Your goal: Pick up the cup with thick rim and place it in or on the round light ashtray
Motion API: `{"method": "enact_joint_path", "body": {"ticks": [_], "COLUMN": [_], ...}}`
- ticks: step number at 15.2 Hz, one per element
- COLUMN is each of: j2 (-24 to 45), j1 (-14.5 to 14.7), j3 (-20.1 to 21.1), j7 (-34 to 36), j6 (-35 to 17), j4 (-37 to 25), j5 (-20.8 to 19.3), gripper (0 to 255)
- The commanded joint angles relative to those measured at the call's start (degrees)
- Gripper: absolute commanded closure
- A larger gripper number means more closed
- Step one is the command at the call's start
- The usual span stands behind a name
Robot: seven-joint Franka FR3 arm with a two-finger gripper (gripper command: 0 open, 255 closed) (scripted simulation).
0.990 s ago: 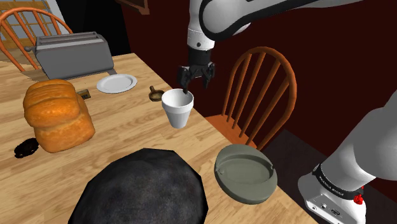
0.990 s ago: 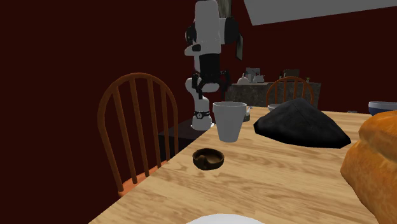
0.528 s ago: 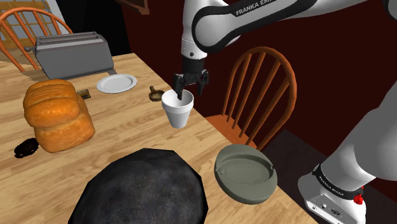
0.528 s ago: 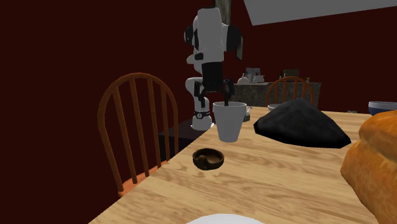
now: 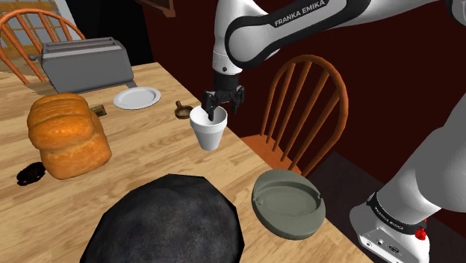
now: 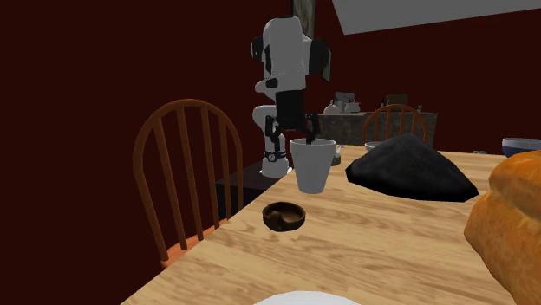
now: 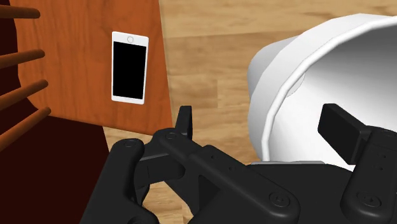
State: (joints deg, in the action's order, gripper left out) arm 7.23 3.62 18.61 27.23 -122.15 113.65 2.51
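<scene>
One white cup [image 5: 207, 134] on the table [image 5: 157, 146], just the one. Ashtrays, I count two: a big grey-green round ashtray [image 5: 288, 203] and a small brown ashtray [image 5: 181, 111]. One toaster [image 5: 86, 63], one bread loaf [image 5: 67, 134], one white plate [image 5: 137, 97], one black lump [image 5: 168, 224]. Two chairs in the shoulder view: the orange chair [image 5: 39, 12] and the brown chair [image 5: 261, 143]. And there's one phone [image 7: 129, 66], lying on a chair seat.

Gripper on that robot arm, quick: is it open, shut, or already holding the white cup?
Gripper: open, with one finger inside the white cup and the other outside its wall; the cup is not clasped.
</scene>
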Motion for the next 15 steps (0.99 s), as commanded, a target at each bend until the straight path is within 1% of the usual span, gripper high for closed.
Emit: {"method": "enact_joint_path", "body": {"ticks": [1, 2, 11, 15], "j2": [0.01, 0.00, 0.01, -1.13], "j1": [0.00, 0.00, 0.00, -0.10], "j3": [0.00, 0.00, 0.00, 0.02], "j7": [0.00, 0.00, 0.00, -0.08], "j6": [-0.02, -0.02, -0.02, 2.87], "j4": [0.01, 0.01, 0.01, -1.79], "j5": [0.00, 0.00, 0.00, 0.34], "gripper": [0, 255, 255, 255]}}
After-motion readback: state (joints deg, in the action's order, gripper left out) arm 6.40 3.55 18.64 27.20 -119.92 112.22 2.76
